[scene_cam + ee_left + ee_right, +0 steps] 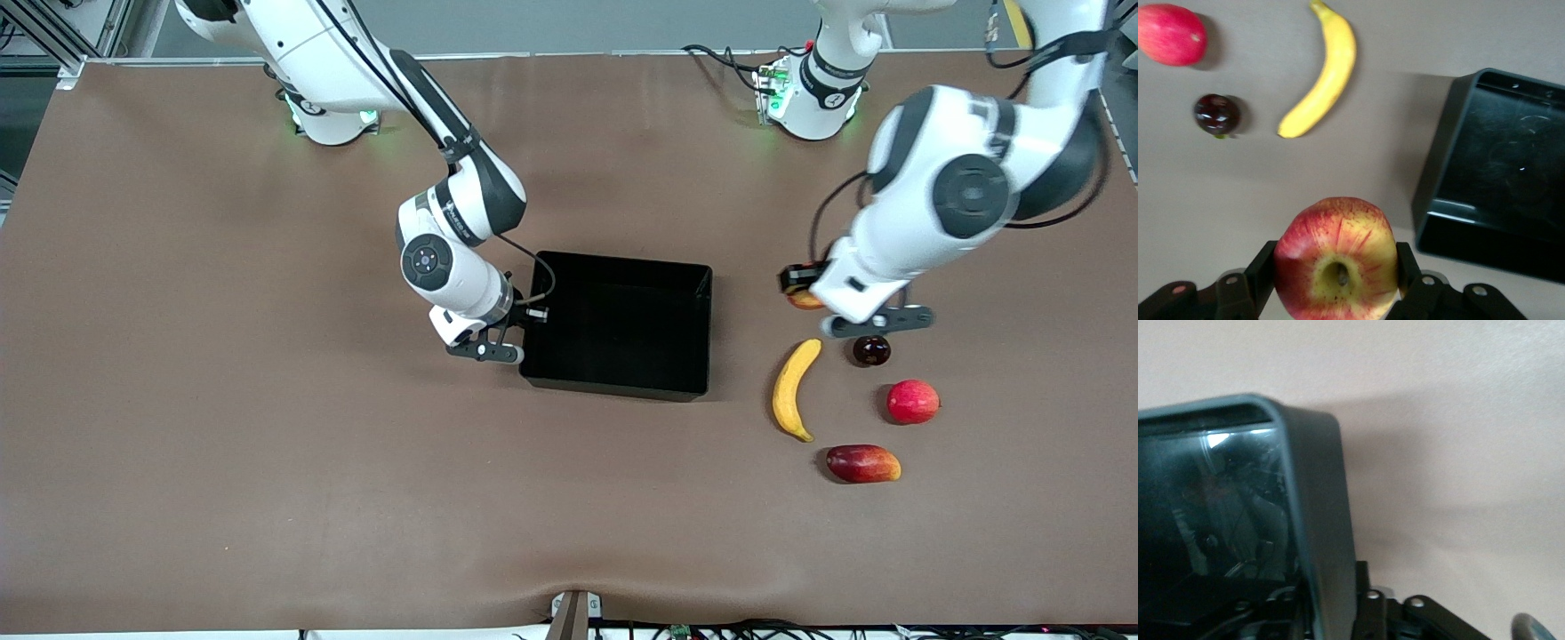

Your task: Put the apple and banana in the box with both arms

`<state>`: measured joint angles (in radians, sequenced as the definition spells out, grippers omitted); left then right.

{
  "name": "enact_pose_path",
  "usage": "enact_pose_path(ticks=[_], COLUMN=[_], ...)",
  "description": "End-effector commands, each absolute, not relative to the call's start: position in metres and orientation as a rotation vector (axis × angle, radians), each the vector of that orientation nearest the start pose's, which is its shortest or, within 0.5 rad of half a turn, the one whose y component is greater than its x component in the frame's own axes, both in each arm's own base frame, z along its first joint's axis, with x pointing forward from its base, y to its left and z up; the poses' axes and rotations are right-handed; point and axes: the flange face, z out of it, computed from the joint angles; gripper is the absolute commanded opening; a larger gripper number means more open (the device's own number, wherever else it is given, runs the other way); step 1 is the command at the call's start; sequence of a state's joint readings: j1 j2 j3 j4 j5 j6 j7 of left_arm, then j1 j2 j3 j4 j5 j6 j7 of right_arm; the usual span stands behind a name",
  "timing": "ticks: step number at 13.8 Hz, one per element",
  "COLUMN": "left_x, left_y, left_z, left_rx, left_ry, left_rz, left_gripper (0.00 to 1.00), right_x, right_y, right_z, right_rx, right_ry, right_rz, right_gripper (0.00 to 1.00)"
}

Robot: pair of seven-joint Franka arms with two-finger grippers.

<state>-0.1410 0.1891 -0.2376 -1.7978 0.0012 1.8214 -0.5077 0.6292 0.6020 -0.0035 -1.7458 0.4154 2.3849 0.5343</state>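
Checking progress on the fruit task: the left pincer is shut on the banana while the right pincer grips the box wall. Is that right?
Not quite. The left pincer is shut on the apple, not the banana, which lies on the table, as the left wrist view shows. The right pincer is letting go of the box wall.

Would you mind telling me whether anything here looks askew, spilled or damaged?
Nothing stands out. The glossy black plastic box sits flat and empty, right gripper at its wall. The left gripper holds the red-and-yellow streaked apple; the curved yellow banana lies intact on the table.
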Motion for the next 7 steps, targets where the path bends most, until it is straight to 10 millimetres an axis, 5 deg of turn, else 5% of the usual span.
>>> enact_pose_path(ticks=[1, 4, 7], left_x=[0.551, 0.542, 0.537], left_y=[-0.259, -0.317, -0.346], left_z=[0.408, 0.371, 0.329], left_rx=[-3.111, -3.124, -3.13], left_ry=[-0.285, -0.392, -0.455], left_rz=[0.229, 0.18, 0.164], left_gripper=[0.0, 0.0, 0.0], right_x=[0.55, 0.569, 0.597], right_y=[0.394, 0.375, 0.332], right_z=[0.253, 0.324, 0.388], right_rx=[-2.846, -2.849, -2.888], right_ry=[0.314, 0.296, 0.318], right_rz=[0.198, 0.243, 0.423], right_gripper=[1.0, 1.0, 1.0])
